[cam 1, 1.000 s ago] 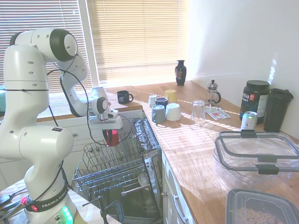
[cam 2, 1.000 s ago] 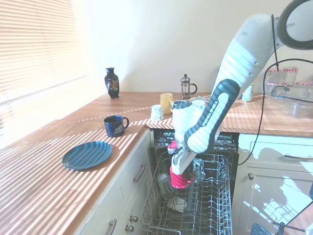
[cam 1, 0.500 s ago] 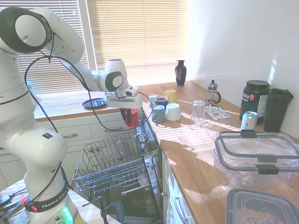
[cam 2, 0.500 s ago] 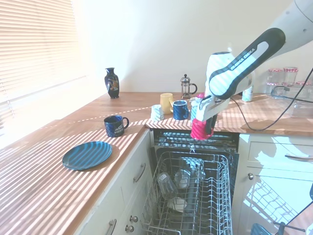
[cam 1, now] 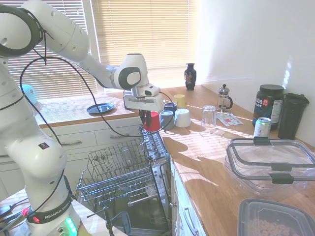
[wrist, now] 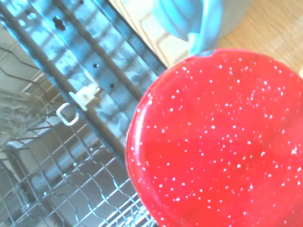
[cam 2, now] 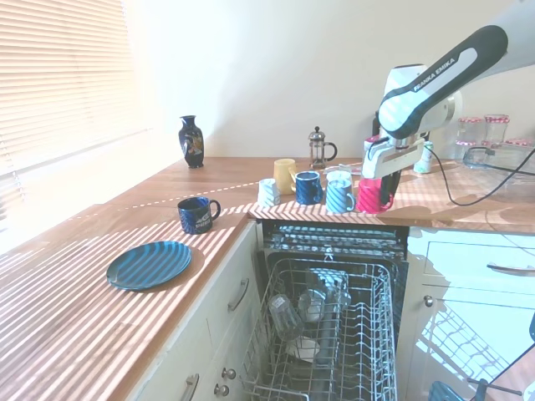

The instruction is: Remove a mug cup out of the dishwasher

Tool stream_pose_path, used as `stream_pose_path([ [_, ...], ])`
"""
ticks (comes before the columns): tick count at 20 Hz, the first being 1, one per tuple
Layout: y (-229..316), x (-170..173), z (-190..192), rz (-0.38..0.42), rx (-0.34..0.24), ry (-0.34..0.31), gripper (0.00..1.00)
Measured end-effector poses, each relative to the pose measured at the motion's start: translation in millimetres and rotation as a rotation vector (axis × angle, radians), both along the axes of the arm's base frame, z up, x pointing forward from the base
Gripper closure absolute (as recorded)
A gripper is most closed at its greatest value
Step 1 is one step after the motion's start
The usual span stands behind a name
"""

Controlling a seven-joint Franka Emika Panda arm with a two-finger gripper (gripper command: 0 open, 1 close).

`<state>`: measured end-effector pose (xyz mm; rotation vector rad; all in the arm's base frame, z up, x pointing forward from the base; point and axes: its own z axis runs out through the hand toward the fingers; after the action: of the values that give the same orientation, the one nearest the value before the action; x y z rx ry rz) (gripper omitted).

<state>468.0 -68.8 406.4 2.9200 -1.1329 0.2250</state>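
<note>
Status of task — the red mug (cam 2: 369, 195) is out of the dishwasher (cam 1: 125, 179) and clear of the wire rack (cam 2: 334, 334); by the look of it only the set-down and release remain.

Red mug: carried upside down (its speckled base fills the wrist view (wrist: 220, 142)), at the counter (cam 2: 468, 209) edge just above the open dishwasher. In the second exterior view it sits at the end of the row of cups, right beside the grey-blue cup (cam 2: 339, 196). Whether it already rests on the wood or hangs just above it cannot be told.

Gripper (cam 1: 149, 116): closed onto the red mug from above, fingers nearly shut on the mug's handle — nothing else is in its grasp. The fingers themselves are largely hidden behind the mug and wrist housing.

Wire rack: pulled out, holding several clear glasses (cam 2: 294, 311); no red item left in it.

Also on the counter: navy mug (cam 2: 197, 214), blue plate (cam 2: 149, 264), yellow cup (cam 2: 284, 175), dark vase (cam 2: 191, 141), coffee press (cam 2: 318, 148).

Remaining, as judged: lower the mug onto a bare patch of counter without knocking its neighbour, then open.
</note>
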Motion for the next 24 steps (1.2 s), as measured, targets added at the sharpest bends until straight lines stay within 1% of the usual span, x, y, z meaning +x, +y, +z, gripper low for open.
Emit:
stream_pose_path([
  [3, -9.0, 22.6, -12.0, -0.017, -0.001, 0.028, 1.00],
  [6, -31.9, 45.2, -25.9, -0.052, -0.001, 0.053, 1.00],
  [11, -64.7, 70.5, -35.7, -0.083, -0.009, 0.080, 1.00],
  [12, -67.7, 74.8, -37.4, -0.089, -0.007, 0.090, 0.00],
  [15, -71.4, 87.1, -42.2, -0.097, 0.001, 0.127, 0.00],
  [19, -70.5, 97.6, -42.5, -0.098, 0.001, 0.133, 0.00],
  [24, -71.1, 97.9, -42.7, -0.108, 0.001, 0.132, 0.00],
])
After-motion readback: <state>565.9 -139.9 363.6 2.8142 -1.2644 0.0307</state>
